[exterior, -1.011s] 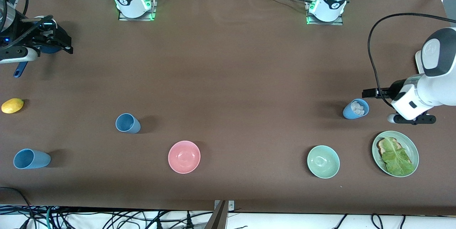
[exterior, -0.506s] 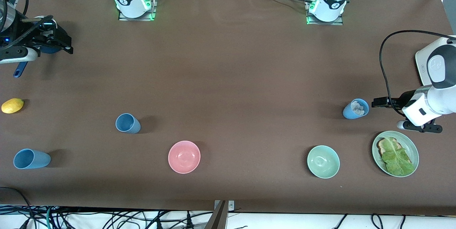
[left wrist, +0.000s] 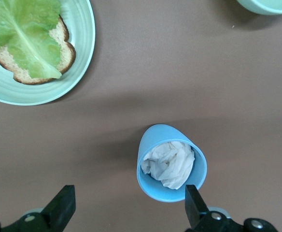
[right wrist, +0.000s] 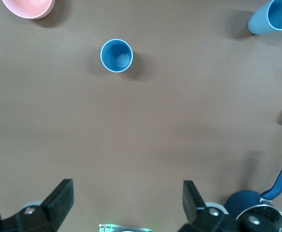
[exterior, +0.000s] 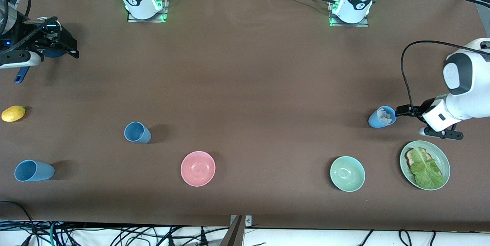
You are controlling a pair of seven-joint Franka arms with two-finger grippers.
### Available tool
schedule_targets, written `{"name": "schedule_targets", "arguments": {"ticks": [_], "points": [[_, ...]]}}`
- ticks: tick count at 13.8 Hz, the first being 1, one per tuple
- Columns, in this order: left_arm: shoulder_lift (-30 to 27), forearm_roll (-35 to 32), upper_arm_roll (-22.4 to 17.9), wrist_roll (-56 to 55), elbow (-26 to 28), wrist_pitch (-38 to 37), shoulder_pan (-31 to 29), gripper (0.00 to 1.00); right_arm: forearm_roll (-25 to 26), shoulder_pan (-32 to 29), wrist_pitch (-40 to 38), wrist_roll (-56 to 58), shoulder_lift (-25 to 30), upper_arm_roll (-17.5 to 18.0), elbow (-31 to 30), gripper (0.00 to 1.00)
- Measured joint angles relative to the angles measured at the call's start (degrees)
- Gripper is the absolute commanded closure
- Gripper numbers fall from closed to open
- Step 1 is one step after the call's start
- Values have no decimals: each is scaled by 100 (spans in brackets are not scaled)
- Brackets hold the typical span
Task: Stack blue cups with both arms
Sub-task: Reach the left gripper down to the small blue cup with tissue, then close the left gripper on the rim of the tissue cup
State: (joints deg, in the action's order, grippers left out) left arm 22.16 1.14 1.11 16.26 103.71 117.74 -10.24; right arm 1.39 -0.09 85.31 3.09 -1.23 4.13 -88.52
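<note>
Left gripper (left wrist: pixel 126 212) open, low over table at left arm's end, fingers higher than paper-stuffed blue cup (exterior: pixel 382 117); forearm level, wrist bent. Right gripper (right wrist: pixel 126 205) open, hovering high over dark-blue pot (exterior: pixel 23 70) at right arm's end. Two empty blue cups (exterior: pixel 137 132) (exterior: pixel 33 170) upright, well apart.

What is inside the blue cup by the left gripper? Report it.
The blue cup holds crumpled white paper or tissue, filling most of its mouth. Whatever lies beneath the wad, including the cup's bottom, is covered. The left gripper is open near it, higher up.
</note>
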Motion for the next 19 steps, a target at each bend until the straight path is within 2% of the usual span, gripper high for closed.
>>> {"name": "schedule_targets", "arguments": {"ticks": [7,19], "points": [[-141,0,-10,3,802,1053,16,0,0,0,33,0,-54,0,-5,0],[-137,0,-10,9,1632,2490,32,0,0,8,164,-1,-66,31,-120,0]]}}
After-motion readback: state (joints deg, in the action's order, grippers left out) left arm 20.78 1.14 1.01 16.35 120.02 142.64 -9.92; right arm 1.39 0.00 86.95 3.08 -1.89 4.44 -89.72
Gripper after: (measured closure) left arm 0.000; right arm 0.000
